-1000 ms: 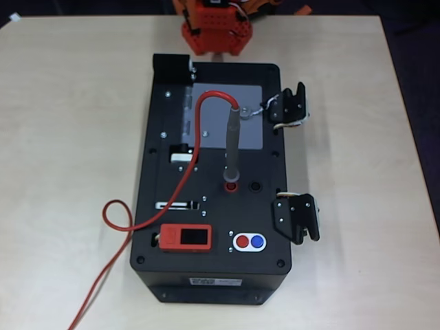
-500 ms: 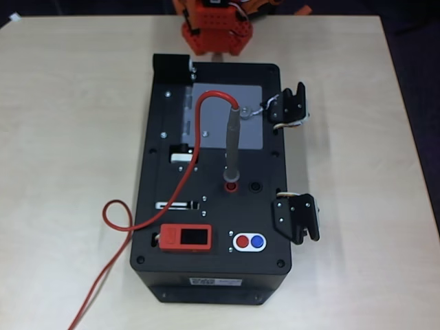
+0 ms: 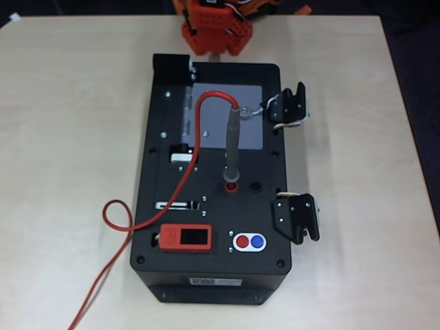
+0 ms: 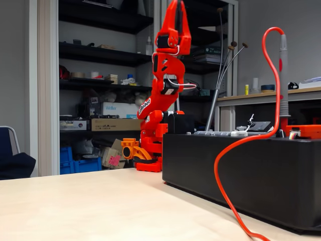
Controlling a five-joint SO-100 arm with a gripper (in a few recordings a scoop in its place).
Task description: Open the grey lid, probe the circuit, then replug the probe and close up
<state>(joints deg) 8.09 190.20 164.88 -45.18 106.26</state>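
In the fixed view a red cable [image 4: 235,150] loops down the near side of the black box [image 4: 241,175] to the pale wooden table [image 4: 75,206]. In the overhead view it curls across the table [image 3: 62,137] and over the box [image 3: 210,275], whose near end carries a red device with a dark screen [image 3: 185,238] and a pair of round buttons, one red and one blue [image 3: 249,241].

Farther along the box top, the probe [image 3: 232,148] stands plugged, tip down, in a red round socket [image 3: 231,185], its cable [image 3: 199,137] arching from its upper end; in the fixed view the probe [image 4: 284,80] rises upright above the box. Behind it the grey lid [image 3: 213,93] lies flat and shut, its small knob [image 3: 244,110] toward the right in the overhead view. Two black latches [image 3: 292,165] hang off the right edge of the box.

Beyond the far end of the box stands the orange arm [image 4: 160,100], folded upright with its gripper [image 4: 176,15] pointing at the ceiling, well apart from the probe and lid and holding nothing. The jaws are shut. Shelves [image 4: 100,75] of boxes fill the background.
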